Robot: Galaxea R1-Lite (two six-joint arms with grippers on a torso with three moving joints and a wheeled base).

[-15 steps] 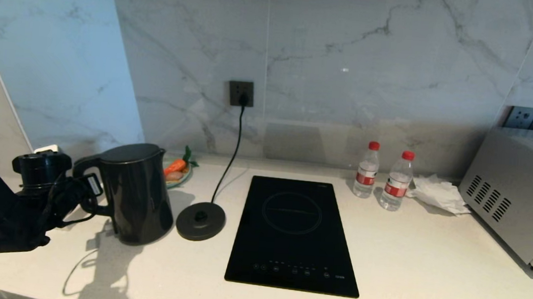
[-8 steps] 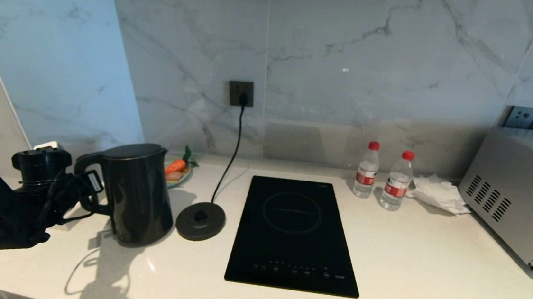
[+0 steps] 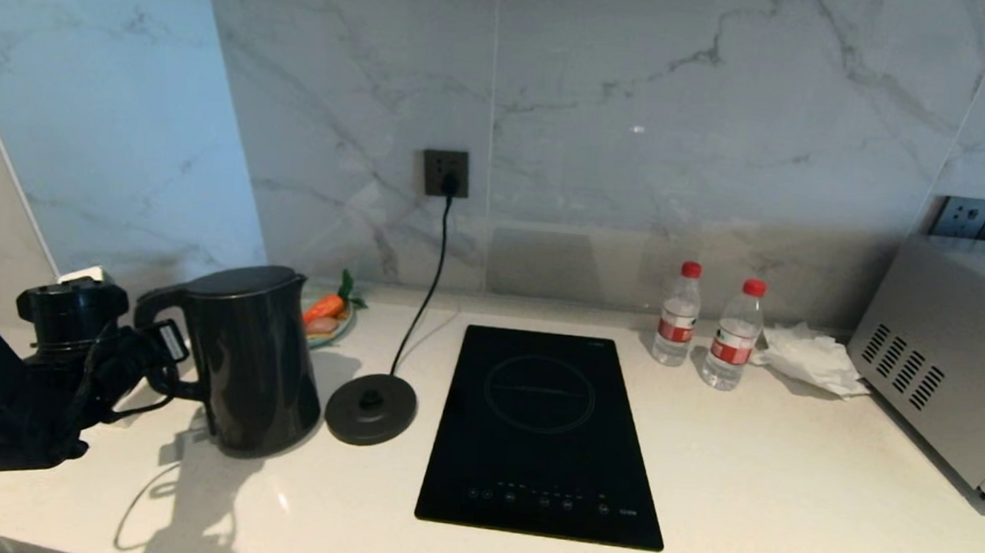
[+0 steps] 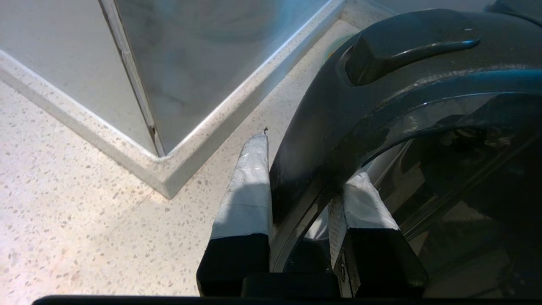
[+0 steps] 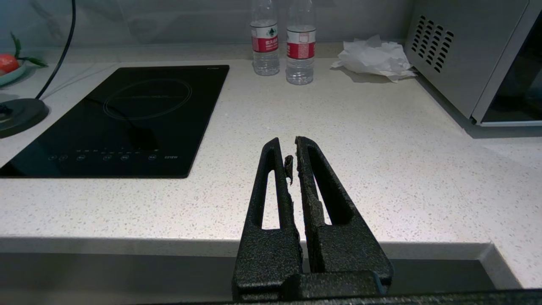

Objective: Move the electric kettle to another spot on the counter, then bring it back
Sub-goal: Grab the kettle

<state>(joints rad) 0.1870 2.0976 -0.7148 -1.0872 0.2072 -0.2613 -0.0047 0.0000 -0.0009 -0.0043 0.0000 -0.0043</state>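
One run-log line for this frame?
left gripper: shut on electric kettle handle | kettle: on counter, left of base disc | right gripper: shut, parked

The microwave (image 3: 960,366) is cut off at the right edge.

My counter (image 3: 790,511) carries kettle (image 3: 253,359), its base disc (image 3: 370,408), hob (image 3: 542,430), two bottles (image 3: 678,324), tissue (image 3: 811,359), microwave (image 3: 956,357), small dish (image 3: 329,321).

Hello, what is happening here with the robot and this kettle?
The left gripper is shut on the loop handle of the electric kettle, which is upright on the counter, left of its round base disc. The right gripper is shut and idle near the counter's front edge.
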